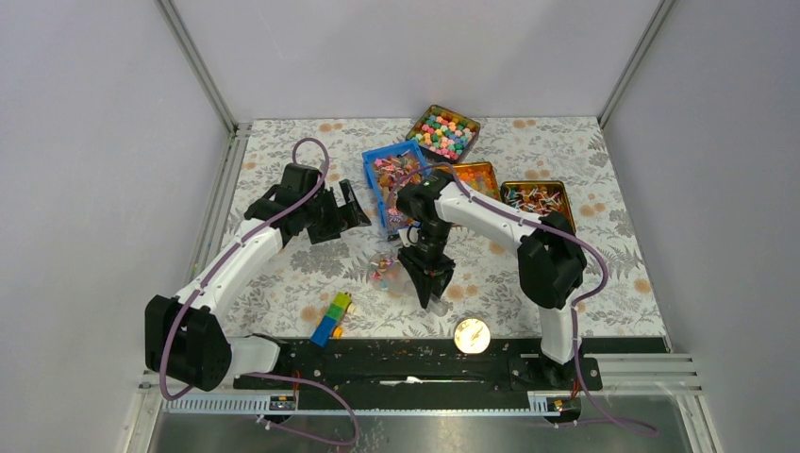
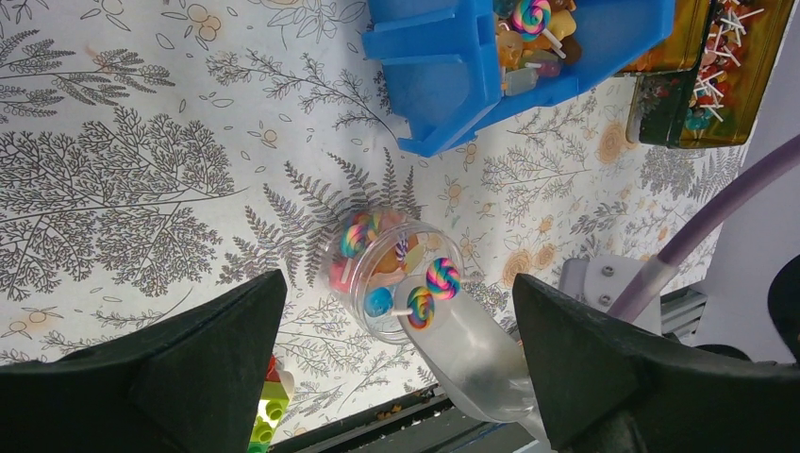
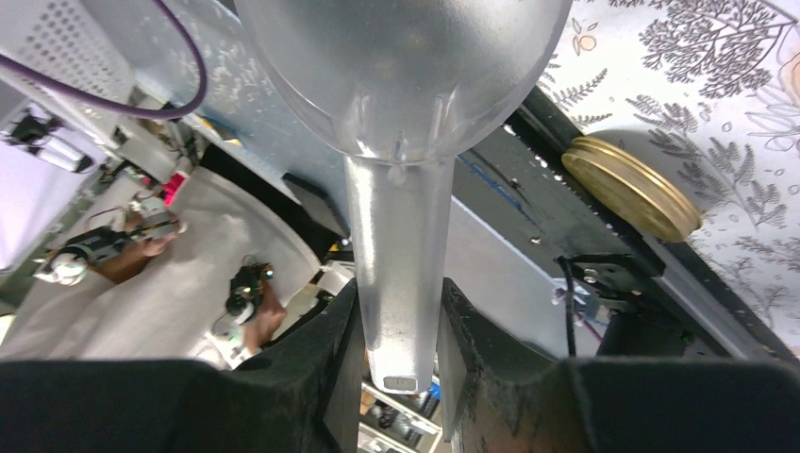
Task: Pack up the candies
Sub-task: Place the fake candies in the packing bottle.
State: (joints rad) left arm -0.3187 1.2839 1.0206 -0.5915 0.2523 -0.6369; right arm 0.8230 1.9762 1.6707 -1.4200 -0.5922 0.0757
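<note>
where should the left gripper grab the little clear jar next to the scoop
Probably the round side wall of the clear jar, just below its open rim, with the left gripper closing on opposite sides. Come from the side away from the scoop, which the right gripper holds at the rim on its own side. The mouth is open and full of candies, so keep off the top.

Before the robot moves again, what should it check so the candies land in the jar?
1. Right end effector shut on the scoop handle: ok.
2. Scoop lip at the jar mouth: ok.
3. Jar open, gold lid lying aside: ok.
4. Left end effector open and apart from the jar: ok.
5. Scoop emptied of candies: cannot tell.
</note>
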